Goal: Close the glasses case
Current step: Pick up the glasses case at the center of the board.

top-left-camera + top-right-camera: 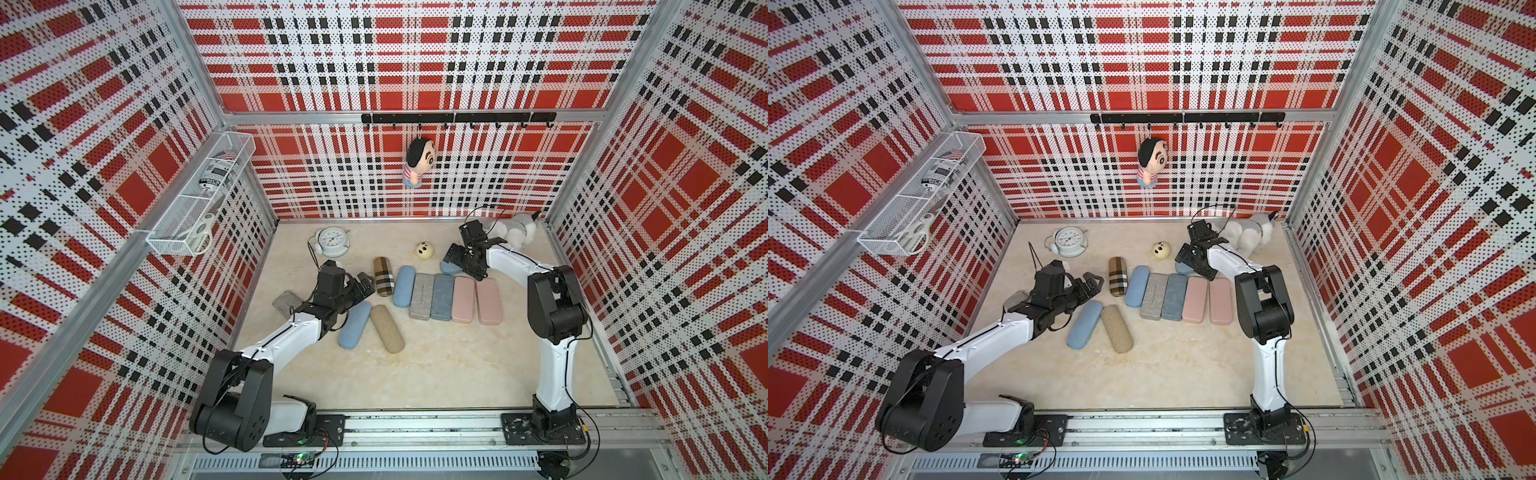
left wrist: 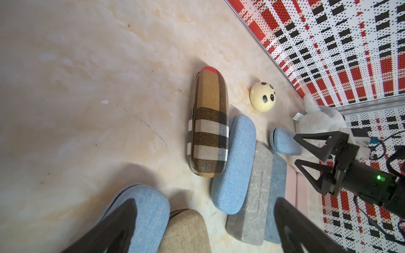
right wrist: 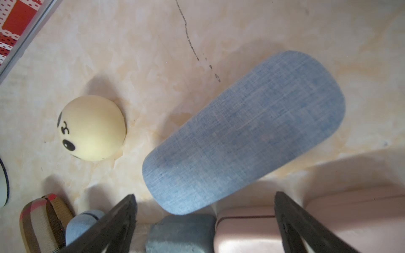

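Note:
A row of glasses cases lies mid-table. The light blue glasses case (image 3: 243,133) (image 1: 451,269) (image 1: 1183,268) lies flat at the row's far end with its lid down and no gap showing. My right gripper (image 3: 205,195) (image 1: 473,249) (image 1: 1202,247) hangs just above its near end, open, holding nothing. My left gripper (image 2: 205,200) (image 1: 365,286) (image 1: 1094,282) is also open and empty. It hovers over the ends of another blue case (image 2: 142,210) (image 1: 354,325) and a beige case (image 2: 186,232) (image 1: 387,328).
The row holds a plaid case (image 1: 383,276), a blue one (image 1: 404,286), grey (image 1: 422,296), slate (image 1: 441,297) and two pink (image 1: 463,299) (image 1: 489,301). A grey case (image 1: 286,302) lies under my left arm. Behind are an alarm clock (image 1: 332,241), panda ball (image 1: 424,250) and plush toy (image 1: 515,230).

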Robot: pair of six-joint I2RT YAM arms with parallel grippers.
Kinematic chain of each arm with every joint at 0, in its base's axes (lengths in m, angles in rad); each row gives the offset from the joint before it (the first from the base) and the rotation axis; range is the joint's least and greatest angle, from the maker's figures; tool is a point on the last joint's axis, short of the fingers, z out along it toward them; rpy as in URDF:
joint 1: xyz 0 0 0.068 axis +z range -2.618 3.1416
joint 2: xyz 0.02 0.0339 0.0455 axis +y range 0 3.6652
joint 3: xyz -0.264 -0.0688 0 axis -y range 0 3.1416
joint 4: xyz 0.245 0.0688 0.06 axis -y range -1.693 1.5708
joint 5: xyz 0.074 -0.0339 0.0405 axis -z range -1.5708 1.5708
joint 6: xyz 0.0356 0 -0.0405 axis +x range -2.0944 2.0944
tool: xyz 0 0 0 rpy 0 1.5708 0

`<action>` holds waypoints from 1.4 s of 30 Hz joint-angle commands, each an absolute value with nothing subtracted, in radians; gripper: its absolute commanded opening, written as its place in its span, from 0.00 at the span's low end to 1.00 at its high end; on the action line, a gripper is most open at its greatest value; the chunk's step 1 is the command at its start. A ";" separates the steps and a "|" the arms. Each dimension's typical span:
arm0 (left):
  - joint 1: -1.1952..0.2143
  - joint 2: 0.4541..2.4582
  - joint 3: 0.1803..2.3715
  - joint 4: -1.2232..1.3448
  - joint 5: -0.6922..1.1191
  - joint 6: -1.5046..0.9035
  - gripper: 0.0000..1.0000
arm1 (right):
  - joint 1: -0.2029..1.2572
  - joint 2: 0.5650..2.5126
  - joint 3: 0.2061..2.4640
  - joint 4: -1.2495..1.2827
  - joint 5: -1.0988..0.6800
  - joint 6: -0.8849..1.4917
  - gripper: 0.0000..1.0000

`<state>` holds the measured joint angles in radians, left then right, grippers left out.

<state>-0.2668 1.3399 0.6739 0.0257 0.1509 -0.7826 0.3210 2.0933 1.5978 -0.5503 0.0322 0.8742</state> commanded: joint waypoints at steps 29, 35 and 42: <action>-0.184 1.432 0.677 0.038 0.189 -0.746 0.98 | 0.329 2.395 1.935 -0.729 0.118 0.797 0.85; -0.184 1.446 0.673 0.050 0.196 -0.755 0.98 | 0.330 2.392 1.904 -0.736 0.159 0.785 0.59; -0.184 1.450 0.675 0.052 0.196 -0.756 0.98 | 0.329 2.362 1.852 -0.689 0.169 0.772 0.46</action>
